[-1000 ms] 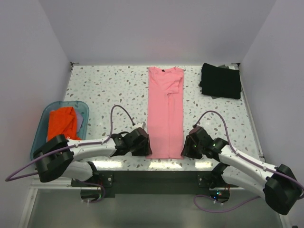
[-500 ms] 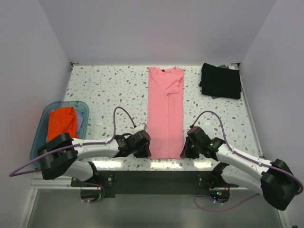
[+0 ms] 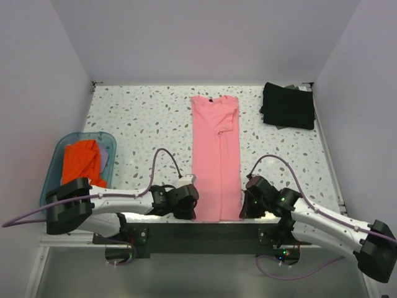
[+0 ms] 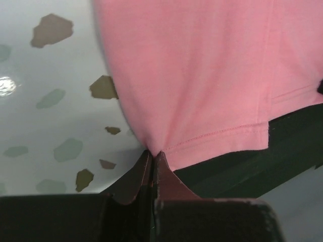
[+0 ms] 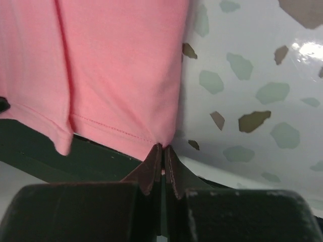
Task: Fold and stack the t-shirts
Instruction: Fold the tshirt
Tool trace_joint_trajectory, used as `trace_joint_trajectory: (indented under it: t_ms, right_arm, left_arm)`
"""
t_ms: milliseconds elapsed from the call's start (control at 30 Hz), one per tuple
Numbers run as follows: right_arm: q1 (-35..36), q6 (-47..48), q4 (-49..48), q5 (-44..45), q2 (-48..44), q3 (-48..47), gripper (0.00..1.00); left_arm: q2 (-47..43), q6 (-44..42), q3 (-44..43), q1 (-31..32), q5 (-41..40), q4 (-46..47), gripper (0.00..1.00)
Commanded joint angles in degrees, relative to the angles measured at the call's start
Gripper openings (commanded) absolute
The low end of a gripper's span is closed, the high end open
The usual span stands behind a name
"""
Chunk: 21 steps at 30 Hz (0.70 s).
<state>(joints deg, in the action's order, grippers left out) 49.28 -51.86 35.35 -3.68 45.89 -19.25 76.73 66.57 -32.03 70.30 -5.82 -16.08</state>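
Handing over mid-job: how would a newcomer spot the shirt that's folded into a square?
Look at the speckled table, then its far right corner. The black t-shirt lies there folded square, unlike the long pink t-shirt stretched down the middle. It is the only dark cloth.

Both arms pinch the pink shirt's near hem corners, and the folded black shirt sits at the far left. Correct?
Nearly. The top view shows the black shirt at the far right. The left arm and right arm do pinch the near hem corners of the pink shirt.

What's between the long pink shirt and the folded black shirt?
Nothing: the top view shows bare speckled tabletop between the salmon-pink cloth shirt and folded black shirt.
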Motion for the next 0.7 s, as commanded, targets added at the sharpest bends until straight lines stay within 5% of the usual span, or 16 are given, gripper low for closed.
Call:
trace_joint_trajectory:
  t_ms: [0,133,433,667]
  right_arm:
    - [0.6,-0.5,8.7,3.5,-2.1,-3.4,0.0]
    - [0.5,1.0,8.1,8.5,0.7,-8.9,0.0]
    - [-0.8,7.4,-3.4,17.7,22.6,-24.8,0.0]
    - [-9.8,10.8,-10.7,19.0,33.6,-32.5,0.0]
  left_arm:
    - [-1.5,-0.3,-1.4,0.5,-3.3,-12.0,0.0]
    - [-1.0,-3.8,-6.3,-3.5,-7.3,-12.8,0.0]
    - [6.5,-13.2,-20.2,-16.6,-10.3,-7.1,0.0]
    - [14.6,-13.0,-30.1,-23.2,-11.4,-4.8,0.0]
